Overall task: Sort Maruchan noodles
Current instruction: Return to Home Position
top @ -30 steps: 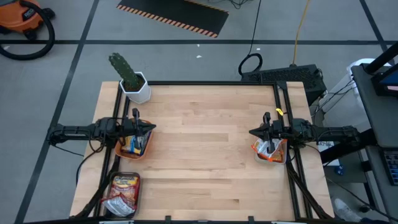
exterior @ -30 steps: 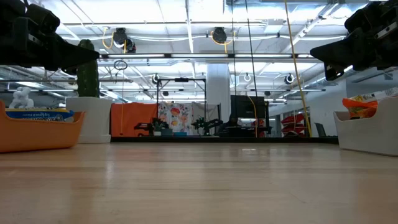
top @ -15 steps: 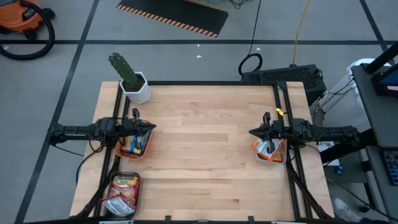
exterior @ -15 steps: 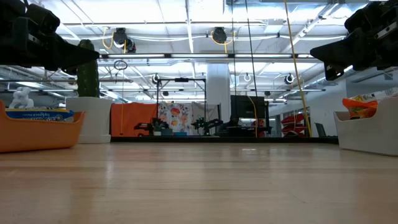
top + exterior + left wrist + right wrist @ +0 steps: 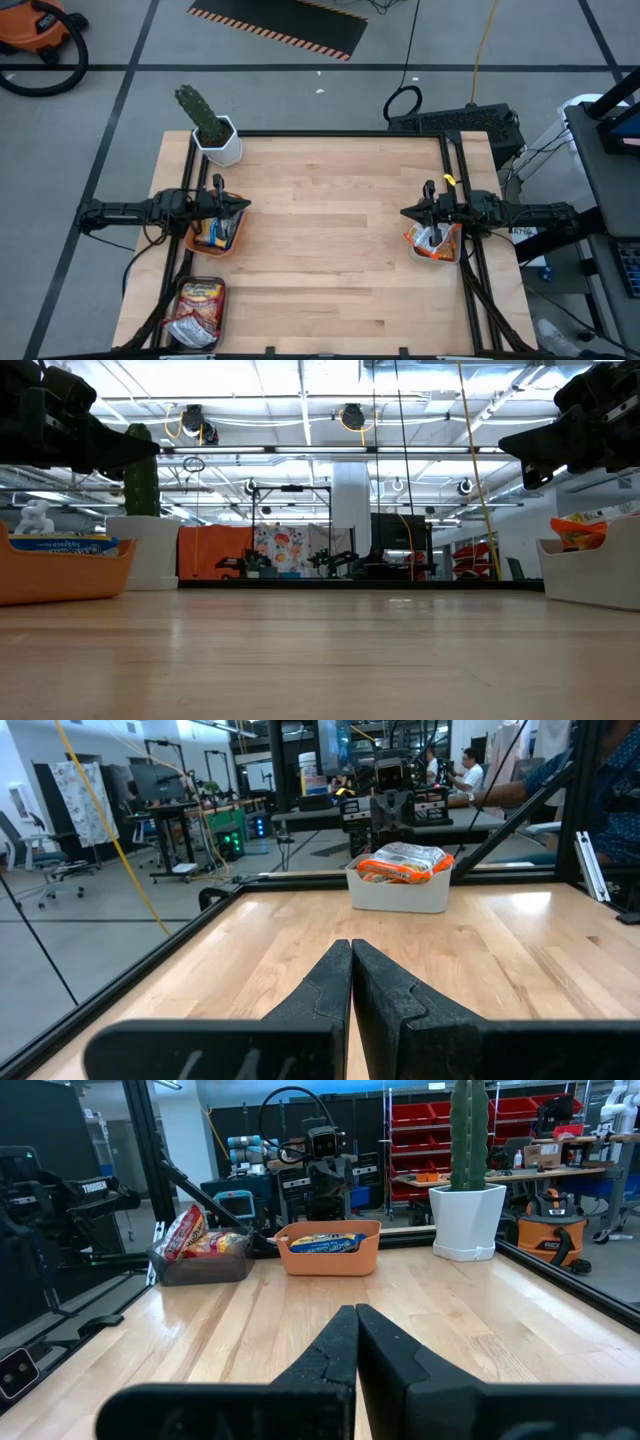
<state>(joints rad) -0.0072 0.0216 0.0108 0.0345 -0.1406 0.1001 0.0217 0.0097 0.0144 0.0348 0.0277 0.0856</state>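
No packet lies loose on the wooden table [image 5: 330,270], and both arms sit folded at its side edges, so the sorting looks finished, with nothing left to do. The Maruchan noodles [image 5: 200,305] all sit in containers: orange packets [image 5: 403,862] in the white bin [image 5: 400,901], blue packets [image 5: 325,1239] in the orange bin [image 5: 330,1261], red packets [image 5: 186,1232] in the black bin [image 5: 200,1270]. The left gripper [image 5: 242,205] above the orange bin and the right gripper [image 5: 404,212] above the white bin each have their fingers pressed together on nothing.
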